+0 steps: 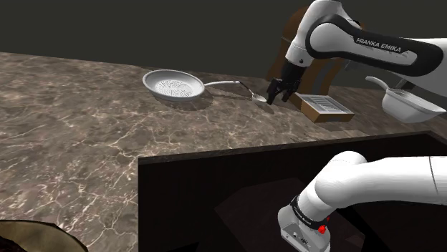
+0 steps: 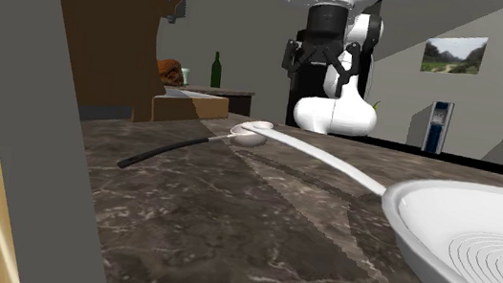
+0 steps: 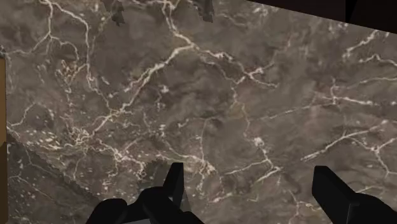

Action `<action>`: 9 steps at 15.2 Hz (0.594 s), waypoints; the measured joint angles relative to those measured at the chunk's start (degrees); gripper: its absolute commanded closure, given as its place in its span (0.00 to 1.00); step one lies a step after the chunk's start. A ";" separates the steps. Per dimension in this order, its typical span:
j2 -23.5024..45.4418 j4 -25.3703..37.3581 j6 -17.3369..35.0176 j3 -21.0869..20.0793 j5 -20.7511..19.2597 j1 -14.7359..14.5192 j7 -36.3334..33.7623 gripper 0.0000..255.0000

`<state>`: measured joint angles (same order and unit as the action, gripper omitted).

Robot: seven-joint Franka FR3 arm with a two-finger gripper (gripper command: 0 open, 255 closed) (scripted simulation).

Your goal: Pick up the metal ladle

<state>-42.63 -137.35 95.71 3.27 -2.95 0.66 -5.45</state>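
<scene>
Stand (image 1: 215, 207), a dark box, fills the shoulder view's lower right, and the white arm (image 1: 372, 46) reaches from it up and to the right. Beyond it lies the brown, white-veined marble counter (image 1: 86, 136). At the counter's back right are a shallow brown tray (image 1: 326, 107) with a pale grille and, further right, a white pot (image 1: 408, 106).

Left of the tray hangs the black gripper (image 1: 276, 99), pointing down. The wrist view shows the gripper (image 3: 248, 168) with its fingers (image 3: 175, 184) wide apart and bare counter (image 3: 191, 95) between them. It holds nothing. The second exterior view shows the gripper (image 2: 319, 71) raised above the counter (image 2: 230, 239).

The ladle (image 1: 256, 95) lies flat on the counter, just left of the gripper and beside the handle tip of the white pan (image 1: 154, 77). In the second exterior view the ladle (image 2: 252, 137) shows a pale bowl and a thin dark handle running to that view's left. There the pan (image 2: 406, 205) sits nearest.

Farthest back stand a green bottle (image 2: 216, 69) and a framed landscape picture (image 2: 454, 53).
</scene>
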 measured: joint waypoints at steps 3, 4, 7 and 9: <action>2.85 1.60 1.20 0.73 0.14 0.29 0.04 0.00; 5.19 3.16 1.96 1.22 0.30 0.44 0.05 0.00; 11.21 6.86 4.11 3.05 0.86 1.08 0.43 0.00; 15.62 9.80 5.43 4.00 1.62 1.28 0.38 0.00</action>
<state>-27.01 -127.55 101.14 7.27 -1.33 1.94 -5.07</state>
